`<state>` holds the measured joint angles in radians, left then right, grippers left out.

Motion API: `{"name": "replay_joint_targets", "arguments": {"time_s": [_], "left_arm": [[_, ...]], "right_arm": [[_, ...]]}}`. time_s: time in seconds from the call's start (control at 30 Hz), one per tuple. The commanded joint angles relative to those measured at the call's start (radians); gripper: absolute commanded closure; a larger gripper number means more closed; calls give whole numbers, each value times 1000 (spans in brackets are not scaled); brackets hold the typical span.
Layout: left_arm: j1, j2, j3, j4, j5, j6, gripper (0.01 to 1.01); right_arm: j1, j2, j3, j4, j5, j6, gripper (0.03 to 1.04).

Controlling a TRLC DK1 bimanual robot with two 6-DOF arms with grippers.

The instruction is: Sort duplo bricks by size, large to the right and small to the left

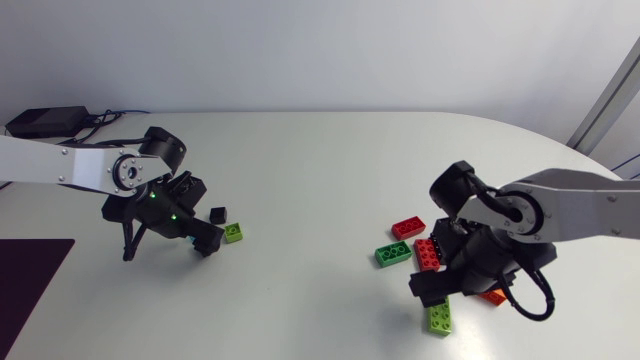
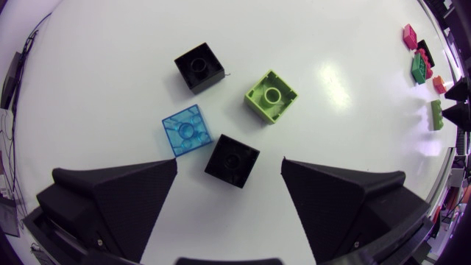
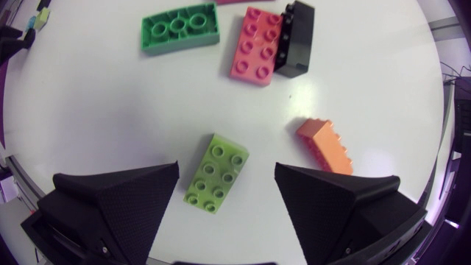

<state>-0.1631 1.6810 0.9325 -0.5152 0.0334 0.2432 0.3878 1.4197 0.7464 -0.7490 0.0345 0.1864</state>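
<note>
Left gripper (image 2: 228, 163) gaped over small black brick (image 2: 232, 159), toward left edge of table (image 1: 320, 180). Right gripper (image 3: 227, 169) gaped over long lime brick (image 3: 215, 174), toward right edge. Bricks likely light, rigid, slippery; best pinched on flat side walls.

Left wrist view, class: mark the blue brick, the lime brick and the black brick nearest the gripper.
blue brick (image 2: 187, 131), left wrist view, centre stud.
lime brick (image 2: 271, 96), left wrist view, centre stud.
black brick nearest the gripper (image 2: 232, 160), left wrist view, top face.
</note>
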Motion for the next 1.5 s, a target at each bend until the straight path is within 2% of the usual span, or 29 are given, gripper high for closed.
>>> {"name": "replay_joint_targets", "arguments": {"time_s": [0.0, 0.27, 0.4, 0.63, 0.8, 0.87, 1.13, 1.2, 1.47], "left_arm": [[0, -18, -23, 9, 7, 10, 44], [-1, -12, -21, 14, 7, 7, 44], [-1, -9, -21, 15, 7, 7, 44], [0, 0, -21, 18, 7, 10, 44], [-1, 2, -21, 18, 7, 10, 44], [2, 2, -23, 18, 7, 13, 44], [10, 0, -29, 18, 7, 18, 44], [8, 0, -24, 18, 7, 18, 44], [7, -1, -26, 18, 7, 16, 44]], "right_arm": [[2, -15, -53, 11, -25, -10, 131], [45, 16, -51, 14, -59, -18, 134], [60, 62, -56, 28, -70, -16, 223], [48, 64, -65, 60, -90, -18, 564], [17, 110, -56, 151, -76, -25, 907], [2, 139, -45, 162, -76, -36, 974], [-3, 174, -21, 165, -76, -51, 943], [-13, 185, -4, 169, -73, -57, 1016], [-52, 268, 102, 175, -47, -90, 1016]]}}
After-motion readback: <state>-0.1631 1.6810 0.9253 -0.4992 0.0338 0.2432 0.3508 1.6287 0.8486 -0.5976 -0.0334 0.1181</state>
